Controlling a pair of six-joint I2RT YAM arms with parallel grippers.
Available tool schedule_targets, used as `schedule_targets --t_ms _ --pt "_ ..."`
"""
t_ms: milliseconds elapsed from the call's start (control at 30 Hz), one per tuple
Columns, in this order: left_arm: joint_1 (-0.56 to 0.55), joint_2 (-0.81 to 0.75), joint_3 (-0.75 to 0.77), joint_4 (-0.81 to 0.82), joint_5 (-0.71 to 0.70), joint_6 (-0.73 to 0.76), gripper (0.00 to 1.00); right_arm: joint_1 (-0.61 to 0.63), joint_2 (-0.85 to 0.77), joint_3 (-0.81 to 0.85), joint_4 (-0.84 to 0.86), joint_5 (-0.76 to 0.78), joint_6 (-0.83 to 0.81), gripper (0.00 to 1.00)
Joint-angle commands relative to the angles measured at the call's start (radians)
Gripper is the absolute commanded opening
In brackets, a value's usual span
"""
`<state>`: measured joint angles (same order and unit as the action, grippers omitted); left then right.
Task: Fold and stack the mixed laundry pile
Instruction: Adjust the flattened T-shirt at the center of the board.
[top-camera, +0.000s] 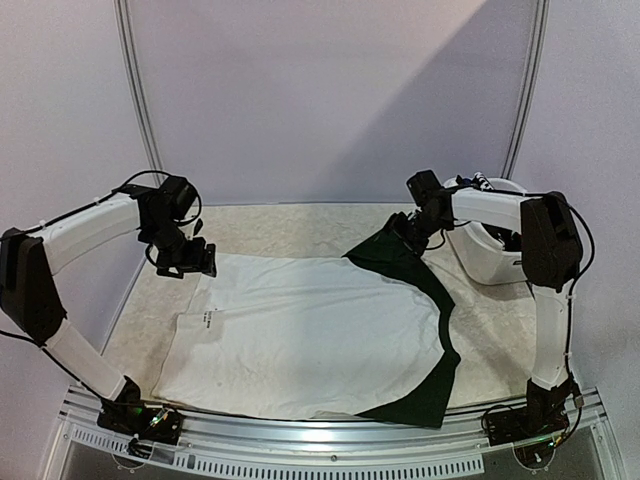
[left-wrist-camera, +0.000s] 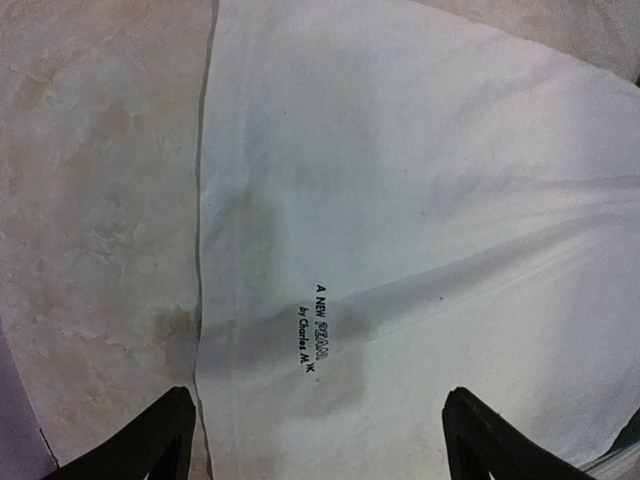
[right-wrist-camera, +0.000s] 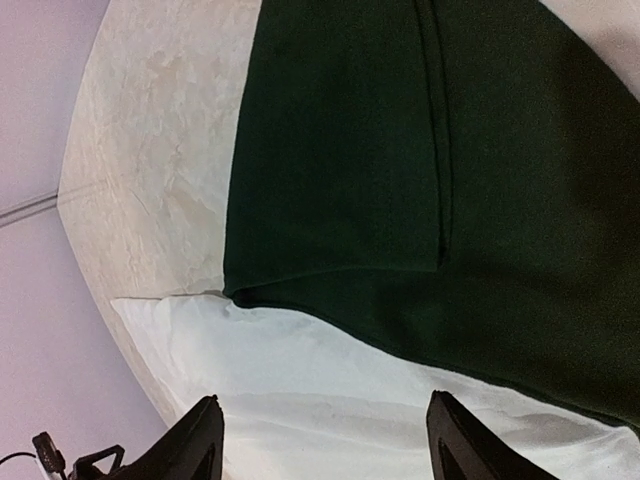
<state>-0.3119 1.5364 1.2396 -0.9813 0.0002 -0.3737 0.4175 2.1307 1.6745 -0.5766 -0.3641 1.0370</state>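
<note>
Fold in preparation. The white shirt (top-camera: 310, 335) lies flat on the table (top-camera: 270, 225), with a dark green garment (top-camera: 400, 255) along its right edge. My left gripper (top-camera: 185, 265) and right gripper (top-camera: 410, 234) hover over the far corners, fingers apart and empty. As I judge it, the next move is to lower and pinch both corners.
</note>
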Motion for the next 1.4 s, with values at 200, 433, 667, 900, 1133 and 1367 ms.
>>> schedule_targets --t_ms 200,433,667,900,1133,1367 --pt "0.027 -0.062 -0.03 -0.012 0.065 0.014 0.87 -0.006 0.07 0.006 0.046 0.066 0.103 0.6" --pt "0.027 -0.062 -0.028 -0.008 0.08 -0.008 0.86 -0.007 0.112 0.035 0.055 0.082 0.106 0.56" --pt "0.028 -0.065 -0.022 -0.018 0.069 -0.01 0.86 -0.01 0.145 0.049 0.076 0.088 0.118 0.49" --pt "0.028 -0.065 -0.02 -0.022 0.059 -0.013 0.86 -0.019 0.173 0.085 0.069 0.094 0.112 0.42" --pt "0.027 -0.059 -0.011 -0.026 0.049 -0.013 0.86 -0.027 0.2 0.096 0.059 0.086 0.11 0.37" --pt "0.027 -0.047 -0.004 -0.025 0.043 -0.013 0.86 -0.027 0.209 0.129 0.025 0.094 0.089 0.13"
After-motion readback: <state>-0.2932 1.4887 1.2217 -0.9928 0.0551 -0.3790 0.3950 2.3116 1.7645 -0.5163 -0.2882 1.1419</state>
